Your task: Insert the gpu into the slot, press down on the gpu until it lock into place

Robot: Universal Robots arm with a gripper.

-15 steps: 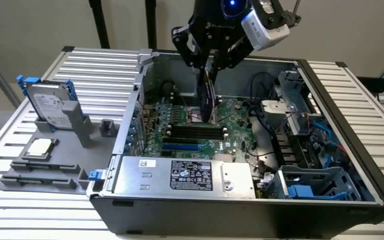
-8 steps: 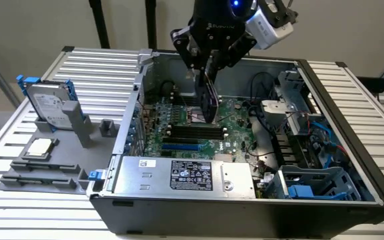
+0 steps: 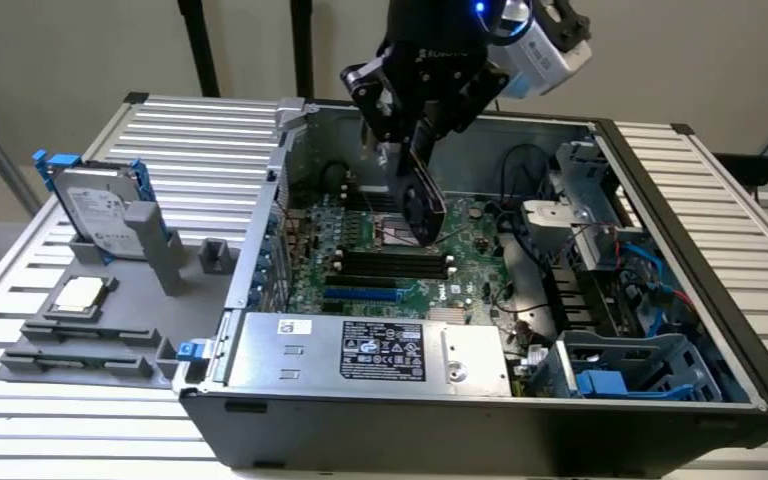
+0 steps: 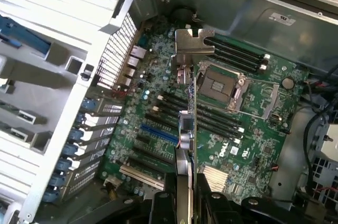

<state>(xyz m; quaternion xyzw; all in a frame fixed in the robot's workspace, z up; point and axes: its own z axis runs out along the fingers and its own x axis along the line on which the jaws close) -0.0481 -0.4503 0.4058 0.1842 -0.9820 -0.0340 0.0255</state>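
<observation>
nearest in the exterior view, a big silver labelled metal box [image 3: 357, 350] lies inside the front wall of the open black computer case [image 3: 491, 440]. just behind it, the long narrow bright-blue plastic slot [image 3: 361, 296] sits uncovered on the green motherboard [image 3: 471, 260]. farther back, above the board and apart from that slot, the thin glossy black gpu [image 3: 419, 200] hangs on edge, pinched between the jaws of the black gripper [image 3: 411, 150].

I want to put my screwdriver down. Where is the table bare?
Bare slats: behind the hard drive beside the case, and on the exterior view's right of it. Crowded: the grey fixture and the motherboard under the gpu in the gripper.
</observation>
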